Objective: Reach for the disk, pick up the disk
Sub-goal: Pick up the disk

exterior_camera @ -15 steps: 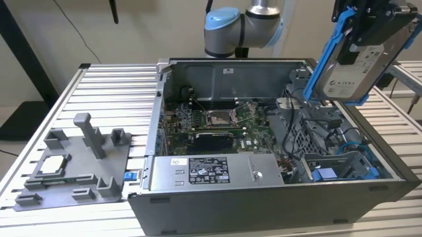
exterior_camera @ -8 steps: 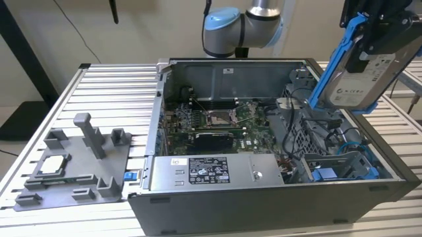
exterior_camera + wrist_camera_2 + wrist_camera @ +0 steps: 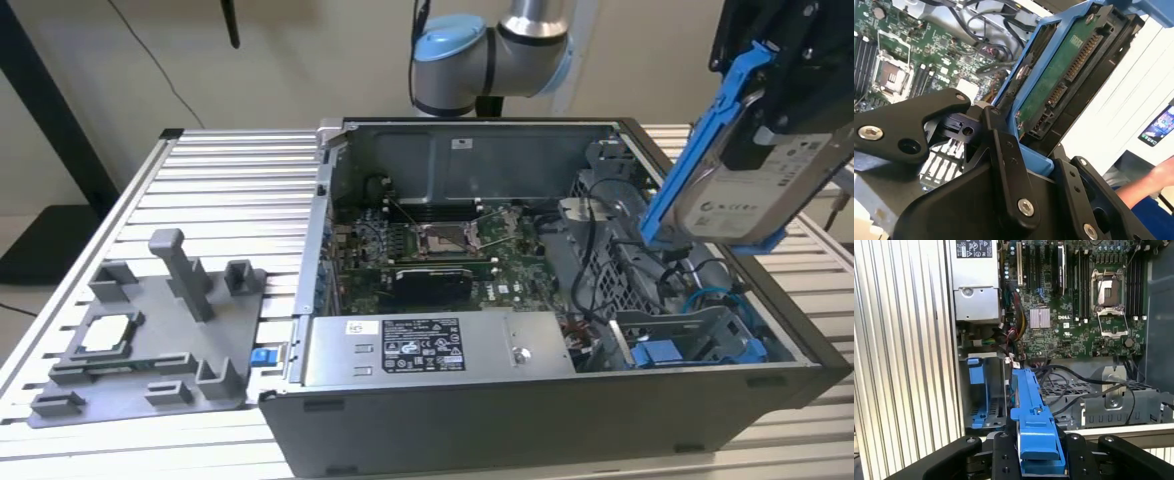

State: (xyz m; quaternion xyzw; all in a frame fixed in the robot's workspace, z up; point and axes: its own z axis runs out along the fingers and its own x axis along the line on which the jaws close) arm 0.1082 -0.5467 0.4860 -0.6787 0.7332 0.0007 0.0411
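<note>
One gripper (image 3: pixel 781 120) hangs high at the exterior view's right, above the right edge of the open computer case (image 3: pixel 534 420), and its black fingers (image 3: pixel 1004 165) are clamped on the disk (image 3: pixel 761 195). The disk is lifted clear of the case and tilted, its white label facing the exterior camera and its blue rail (image 3: pixel 694 150) running down along the side toward the exterior view's left. In the second wrist view the disk (image 3: pixel 1059 85) shows its green circuit side and connector inside the blue frame, with the fingers pressing on the frame from both sides. In the first wrist view the blue rail (image 3: pixel 1036 425) sits between the black fingers (image 3: pixel 1004 455), above the case's drive bay with a blue bracket (image 3: pixel 976 385). Inside the case lies the green motherboard (image 3: pixel 441 250). On the ribbed table (image 3: pixel 227 190), well apart at the exterior view's left, stands a grey tray (image 3: pixel 147 350) carrying a small square chip (image 3: pixel 110 332). A person's hand (image 3: pixel 1159 177) shows in the second wrist view.
</note>
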